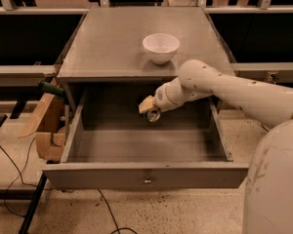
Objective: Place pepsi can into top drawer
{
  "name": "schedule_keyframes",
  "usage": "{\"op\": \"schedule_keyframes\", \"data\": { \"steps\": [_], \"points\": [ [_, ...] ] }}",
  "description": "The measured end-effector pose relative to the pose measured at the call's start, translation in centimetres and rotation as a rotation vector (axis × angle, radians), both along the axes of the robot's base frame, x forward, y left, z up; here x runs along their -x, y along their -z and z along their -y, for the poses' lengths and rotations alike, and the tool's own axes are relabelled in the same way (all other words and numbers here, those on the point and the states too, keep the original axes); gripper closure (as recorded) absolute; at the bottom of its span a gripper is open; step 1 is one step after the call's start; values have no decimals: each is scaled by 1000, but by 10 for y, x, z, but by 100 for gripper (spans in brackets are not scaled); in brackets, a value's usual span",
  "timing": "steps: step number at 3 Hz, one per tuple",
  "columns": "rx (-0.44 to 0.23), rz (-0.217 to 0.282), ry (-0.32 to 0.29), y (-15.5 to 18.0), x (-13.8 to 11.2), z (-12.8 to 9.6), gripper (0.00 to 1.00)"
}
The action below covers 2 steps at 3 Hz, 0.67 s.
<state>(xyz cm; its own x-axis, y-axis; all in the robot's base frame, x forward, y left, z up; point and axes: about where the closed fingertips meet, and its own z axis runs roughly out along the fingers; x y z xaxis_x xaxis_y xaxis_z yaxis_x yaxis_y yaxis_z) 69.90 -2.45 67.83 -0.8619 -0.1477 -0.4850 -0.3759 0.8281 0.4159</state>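
At frame centre, over the wide grey top drawer (pixel 112 175), the end effector (pixel 149 109) clamps the small silver-ended pepsi can (pixel 153 115) — dropped from here, it could bounce and roll.

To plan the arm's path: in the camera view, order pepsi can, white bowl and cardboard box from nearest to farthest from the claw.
1. pepsi can: in the claw, over the top drawer.
2. white bowl: on the cabinet top.
3. cardboard box: floor, picture's left.
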Motion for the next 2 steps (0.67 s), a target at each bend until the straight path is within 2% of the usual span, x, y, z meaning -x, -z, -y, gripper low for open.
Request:
{"op": "schedule_keyframes", "data": {
  "steps": [1,2],
  "points": [
    [-17,13,27,3,-1,-6,67],
    [-74,32,55,7,-3,-12,42]
  ]
}}
